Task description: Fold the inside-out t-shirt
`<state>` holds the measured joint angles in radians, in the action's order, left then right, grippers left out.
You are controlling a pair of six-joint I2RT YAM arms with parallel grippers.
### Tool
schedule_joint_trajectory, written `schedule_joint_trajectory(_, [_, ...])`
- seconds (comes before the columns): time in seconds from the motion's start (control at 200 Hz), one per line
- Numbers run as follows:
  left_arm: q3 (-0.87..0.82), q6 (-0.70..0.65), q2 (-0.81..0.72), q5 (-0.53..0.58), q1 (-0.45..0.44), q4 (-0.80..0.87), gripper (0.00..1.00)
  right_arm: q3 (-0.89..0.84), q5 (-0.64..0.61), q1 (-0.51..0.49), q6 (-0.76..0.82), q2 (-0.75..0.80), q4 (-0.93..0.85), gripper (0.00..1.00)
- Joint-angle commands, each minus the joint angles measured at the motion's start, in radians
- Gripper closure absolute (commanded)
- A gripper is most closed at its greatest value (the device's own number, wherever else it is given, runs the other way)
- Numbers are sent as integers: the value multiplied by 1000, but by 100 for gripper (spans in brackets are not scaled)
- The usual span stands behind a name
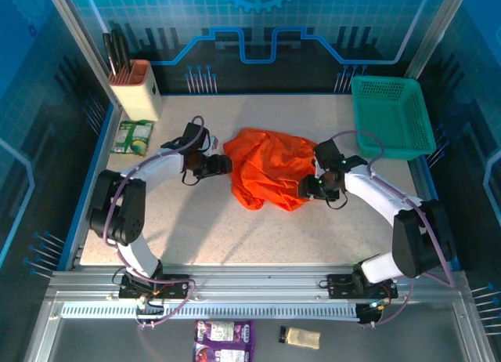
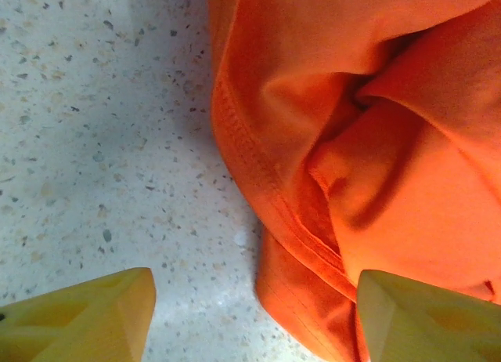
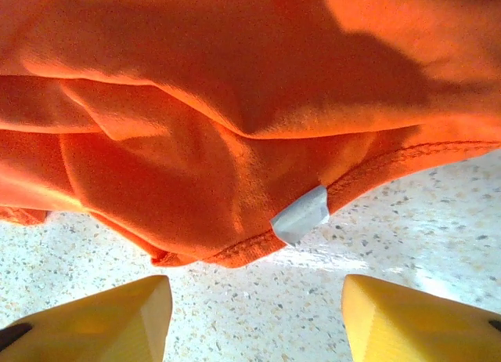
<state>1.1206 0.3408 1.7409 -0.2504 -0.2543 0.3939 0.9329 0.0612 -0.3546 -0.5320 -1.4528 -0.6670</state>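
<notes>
Orange t-shirt lies crumpled near the middle of the bench, a little toward the far edge. My left claw stands spread at its left hem, holding nothing; my right claw, likewise spread and empty, faces its right hem.

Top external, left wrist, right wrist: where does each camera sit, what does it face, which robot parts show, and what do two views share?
Top external: above and behind the bases, looking down on the table; both arms show, left gripper and right gripper flanking the t-shirt.
Left wrist: on the left arm, facing a hem; its fingers show.
Right wrist: on the right arm, facing a hem with a white tag; its fingers show.
Shared: both wrist views show t-shirt and table.
</notes>
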Motion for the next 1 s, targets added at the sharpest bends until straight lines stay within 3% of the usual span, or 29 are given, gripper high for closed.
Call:
schedule_joint_trajectory(0.0, [74,-12,69,-39,11,-27,34,-44,105,-16,-60,-34,166,38])
schedule_joint_trajectory(0.19, [154,-21,176,-77,18,-25,38,-104,150,-23,-118,-94,312,39])
schedule_joint_trajectory(0.285, [180,-19,214,-91,18,-32,46,-108,112,-22,-130,-97,317,55])
schedule_joint_trajectory(0.4, [200,-12,242,-99,18,-40,63,-105,78,-9,-132,-84,311,79])
schedule_joint_trajectory(0.52, [188,-2,217,-89,21,-75,93,-94,42,2,-127,-29,290,100])
schedule_joint_trajectory(0.56, [175,4,186,-84,27,-91,100,-83,24,5,-118,1,271,100])
schedule_joint_trajectory(0.77, [142,43,-125,-101,97,-111,100,79,-60,39,-39,223,57,100])
schedule_joint_trajectory(0.996, [240,50,-477,-154,202,-28,100,418,-152,113,109,440,-201,100])
